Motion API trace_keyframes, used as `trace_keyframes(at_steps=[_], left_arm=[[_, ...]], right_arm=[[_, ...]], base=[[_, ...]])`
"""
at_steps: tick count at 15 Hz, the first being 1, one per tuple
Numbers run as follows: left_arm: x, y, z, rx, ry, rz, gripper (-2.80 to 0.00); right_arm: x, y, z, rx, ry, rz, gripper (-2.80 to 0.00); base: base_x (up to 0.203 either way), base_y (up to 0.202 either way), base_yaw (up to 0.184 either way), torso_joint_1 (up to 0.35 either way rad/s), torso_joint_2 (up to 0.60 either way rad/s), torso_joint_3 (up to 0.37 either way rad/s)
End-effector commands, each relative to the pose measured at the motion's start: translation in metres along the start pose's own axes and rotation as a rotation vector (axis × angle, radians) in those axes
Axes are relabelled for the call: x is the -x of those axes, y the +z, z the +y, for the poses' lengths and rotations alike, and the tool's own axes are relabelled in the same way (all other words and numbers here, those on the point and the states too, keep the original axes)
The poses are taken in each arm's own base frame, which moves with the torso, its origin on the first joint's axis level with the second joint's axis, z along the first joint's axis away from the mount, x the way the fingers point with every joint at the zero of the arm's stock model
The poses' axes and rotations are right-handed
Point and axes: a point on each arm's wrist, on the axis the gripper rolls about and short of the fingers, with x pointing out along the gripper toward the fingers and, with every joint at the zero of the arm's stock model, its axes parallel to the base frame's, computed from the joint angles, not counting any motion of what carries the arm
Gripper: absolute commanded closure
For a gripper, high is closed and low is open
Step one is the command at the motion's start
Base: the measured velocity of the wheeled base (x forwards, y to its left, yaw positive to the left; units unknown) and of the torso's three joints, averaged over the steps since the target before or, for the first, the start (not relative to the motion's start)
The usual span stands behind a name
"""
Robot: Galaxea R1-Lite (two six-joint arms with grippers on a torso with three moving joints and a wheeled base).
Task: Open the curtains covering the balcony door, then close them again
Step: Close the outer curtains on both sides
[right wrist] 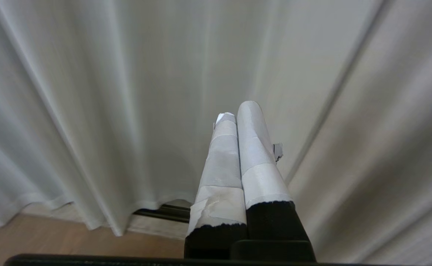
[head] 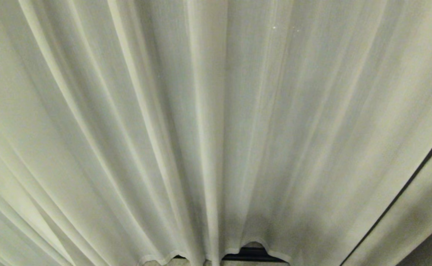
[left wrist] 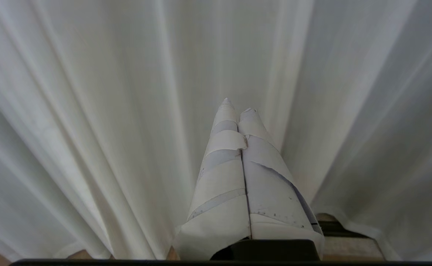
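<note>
Pale fabric fills every view: the curtains [head: 216, 122] hang drawn right across, their folds fanning down to a wavy hem just above the wooden floor [right wrist: 53, 240]. Of the balcony door only a dark strip of track [head: 251, 254] shows under the hem, and a thin dark line at the head view's right edge may be its frame or merely a gap between a sheer layer and a thicker panel; I cannot tell which.

Neither arm appears in the head view. The left pincer [left wrist: 236, 105] has its taped fingers pressed together and holds nothing, its tips pointing at a fold, close to the cloth. The right pincer [right wrist: 238, 111] is likewise closed and empty, aimed near the seam where the thinner layer meets the heavier one.

Risks from here, as I judge them: closed fingers can only push, so the slack cloth may billow instead of sliding; a grab could catch just the sheer layer and leave the thick panel behind; loose tape edges might snag the weave; and pulling low near the hem would strain the hooks
</note>
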Motion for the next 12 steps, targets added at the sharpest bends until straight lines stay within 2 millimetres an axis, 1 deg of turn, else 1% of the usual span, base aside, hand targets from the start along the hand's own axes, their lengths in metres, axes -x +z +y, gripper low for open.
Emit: trace_keyframes(at_steps=[1, 12], left_arm=[[0.0001, 0.0000, -0.0001, 0.002, 0.002, -0.002, 0.00], [0.0001, 0.0000, 0.0000, 0.002, 0.003, -0.002, 0.00]], right_arm=[[-0.0001, -0.0001, -0.0001, 0.001, 0.003, 0.002, 0.00], [-0.0001, -0.0001, -0.0001, 0.024, 0.001, 0.001, 0.00]], base=[[0.000, 0.000, 0.000, 0.000, 0.00, 0.000], [0.000, 0.000, 0.000, 0.000, 0.00, 0.000]])
